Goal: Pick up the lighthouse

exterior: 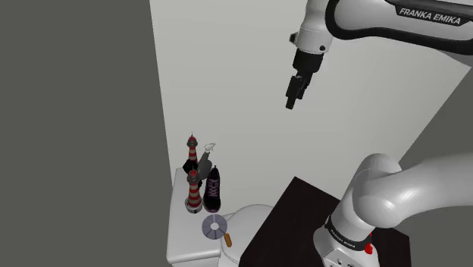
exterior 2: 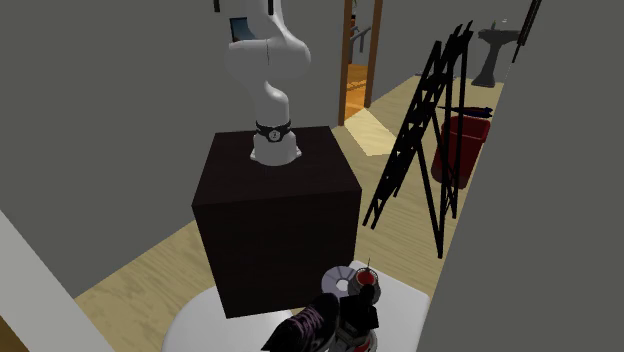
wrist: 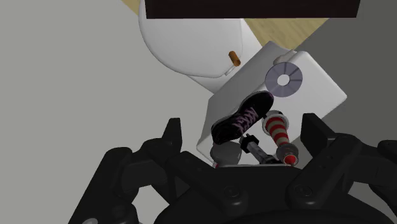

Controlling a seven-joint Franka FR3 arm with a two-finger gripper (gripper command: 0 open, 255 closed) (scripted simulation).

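Two red-and-white striped lighthouses stand on a white toilet tank (exterior: 179, 241). The nearer lighthouse (exterior: 195, 192) is beside a black shoe (exterior: 213, 190); the farther lighthouse (exterior: 192, 151) stands behind it by the wall. My gripper (exterior: 292, 97) hangs high above them and off toward the shoulder view's right, open and holding nothing. In the wrist view the gripper (wrist: 244, 127) looks down with its fingers wide apart, and a striped lighthouse (wrist: 277, 130) and the shoe (wrist: 243, 118) lie far below between them. The second exterior view has a lighthouse (exterior 2: 363, 298) at its bottom edge.
A silver disc (exterior: 214, 226) lies on the tank's near end, and a small orange piece is at the toilet lid's edge. A small grey-and-white object (exterior: 206, 154) stands between the lighthouses. The grey wall runs just behind the tank. The black stand (exterior 2: 275, 220) is close by; a ladder (exterior 2: 425, 140) leans beyond.
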